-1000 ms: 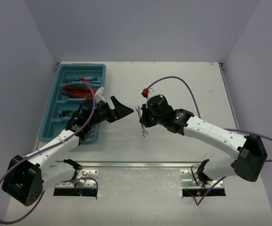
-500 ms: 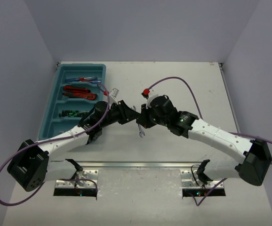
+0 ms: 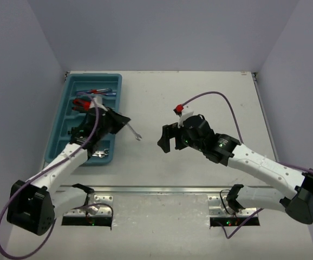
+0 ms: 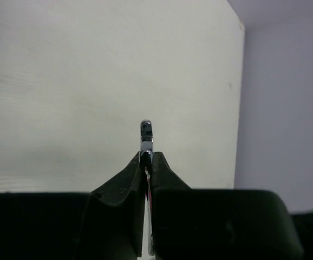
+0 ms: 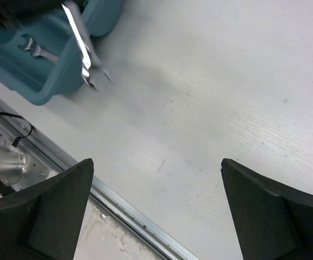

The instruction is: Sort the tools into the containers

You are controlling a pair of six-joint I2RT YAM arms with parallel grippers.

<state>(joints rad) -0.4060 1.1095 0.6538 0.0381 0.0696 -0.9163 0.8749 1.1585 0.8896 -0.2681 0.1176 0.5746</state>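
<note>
My left gripper (image 3: 125, 123) hangs at the right edge of the teal tray (image 3: 57, 116) and is shut on a silver open-end wrench (image 3: 134, 133). The wrench's free end points out over the table toward the right arm. In the left wrist view the jaws (image 4: 146, 157) pinch the wrench (image 4: 146, 135) edge-on. My right gripper (image 3: 165, 138) stands open over the table's middle with nothing in it, well apart from the wrench. The right wrist view shows its wide-spread gripper (image 5: 155, 165), the held wrench (image 5: 83, 49) and the tray's corner (image 5: 53, 86).
The tray holds blue/red screwdrivers (image 3: 99, 92), red-handled pliers (image 3: 83, 104) and another silver wrench (image 3: 100, 154), also in the right wrist view as a wrench (image 5: 37, 50). A metal rail (image 3: 162, 189) runs along the table's near edge. Purple cables loop above both arms.
The wrench passed from the right gripper to the left. The left jaws shut on it and carried it left toward the tray. The right jaws opened and drew back to the right.
</note>
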